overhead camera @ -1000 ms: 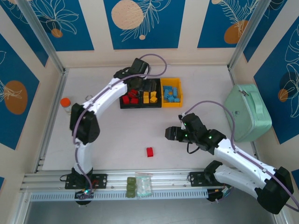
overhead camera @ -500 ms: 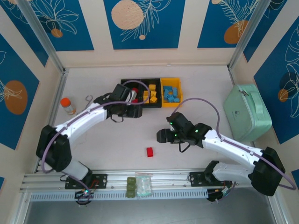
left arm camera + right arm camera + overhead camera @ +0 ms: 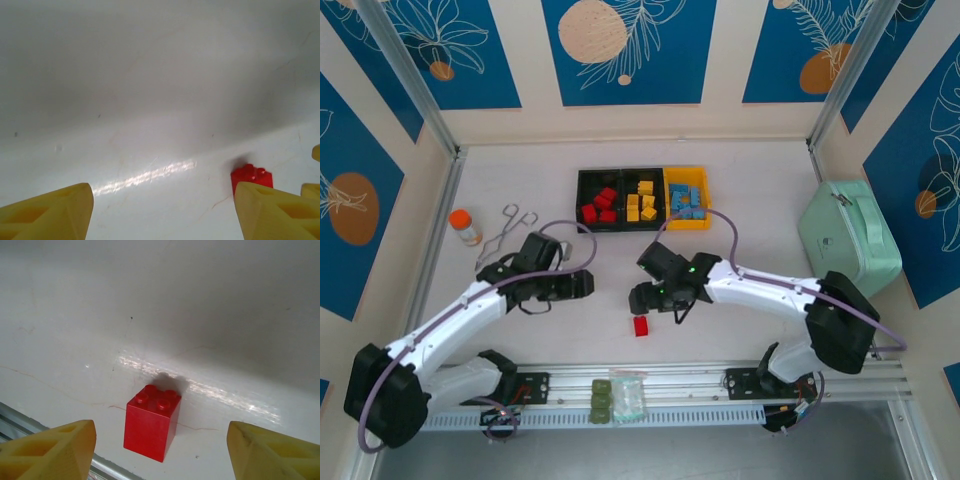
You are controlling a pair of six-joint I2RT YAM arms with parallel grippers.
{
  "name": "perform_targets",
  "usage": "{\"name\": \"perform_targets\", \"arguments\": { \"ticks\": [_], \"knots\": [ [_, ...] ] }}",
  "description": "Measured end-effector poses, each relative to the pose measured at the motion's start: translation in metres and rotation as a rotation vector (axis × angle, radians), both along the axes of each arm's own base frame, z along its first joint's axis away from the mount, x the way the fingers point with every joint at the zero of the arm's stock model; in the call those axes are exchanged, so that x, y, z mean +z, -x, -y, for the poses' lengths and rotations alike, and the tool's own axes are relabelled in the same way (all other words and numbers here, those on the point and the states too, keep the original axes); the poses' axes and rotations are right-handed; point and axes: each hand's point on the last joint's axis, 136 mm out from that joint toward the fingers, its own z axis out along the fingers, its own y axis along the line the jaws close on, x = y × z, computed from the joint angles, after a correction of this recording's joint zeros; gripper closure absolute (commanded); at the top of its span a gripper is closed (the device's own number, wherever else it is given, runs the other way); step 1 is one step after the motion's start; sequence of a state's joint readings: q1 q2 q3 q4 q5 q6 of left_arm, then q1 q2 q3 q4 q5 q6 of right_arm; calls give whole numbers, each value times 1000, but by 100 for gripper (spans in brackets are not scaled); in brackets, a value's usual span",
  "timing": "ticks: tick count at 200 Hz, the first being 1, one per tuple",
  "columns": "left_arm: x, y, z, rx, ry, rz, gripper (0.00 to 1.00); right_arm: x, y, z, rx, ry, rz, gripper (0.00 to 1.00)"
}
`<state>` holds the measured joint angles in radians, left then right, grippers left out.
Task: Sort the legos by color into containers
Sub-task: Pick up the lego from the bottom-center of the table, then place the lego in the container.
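Right hand point(image 3: 640, 298) lining up on the stray red lego point(image 3: 151, 429)
It is hovering with fingers apart, flanking the piece standing on the bench point(image 3: 770, 230) at 6 o'clock of the containers point(image 3: 581, 176), likely readying a grasp; the left hand point(image 3: 582, 285), also apart, is waiting at 10 o'clock

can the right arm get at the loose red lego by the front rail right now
Probably yes. The right gripper hangs open close to the red lego, which stands upright on the table between its spread fingers in the wrist view. Nothing looks to be in the way.
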<state>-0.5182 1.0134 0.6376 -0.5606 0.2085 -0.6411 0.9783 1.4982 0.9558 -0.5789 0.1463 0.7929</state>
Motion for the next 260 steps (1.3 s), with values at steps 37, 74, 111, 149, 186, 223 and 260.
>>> {"name": "perform_targets", "arguments": {
  "ticks": [37, 74, 111, 149, 186, 223, 260],
  "knots": [
    [-14, 14, -7, 40, 13, -46, 26, -20, 10, -12, 41, 65, -61, 36],
    [-20, 17, -9, 55, 10, -68, 26, -41, 24, -15, 64, 137, -126, 54],
    [-22, 16, -8, 68, 14, -75, 27, -42, 26, -14, 67, 161, -140, 73],
    [-28, 18, -9, 86, 18, -88, 27, -37, 20, -14, 62, 167, -119, 79],
    [-30, 21, -11, 104, 27, -94, 27, -15, 1, -21, 68, 135, -66, 79],
    [-26, 21, -11, 120, 48, -80, 27, 26, -42, -40, 70, 45, 35, 79],
    [-22, 21, -12, 144, 71, -64, 27, 65, -93, -57, 65, -28, 139, 79]
  ]
}}
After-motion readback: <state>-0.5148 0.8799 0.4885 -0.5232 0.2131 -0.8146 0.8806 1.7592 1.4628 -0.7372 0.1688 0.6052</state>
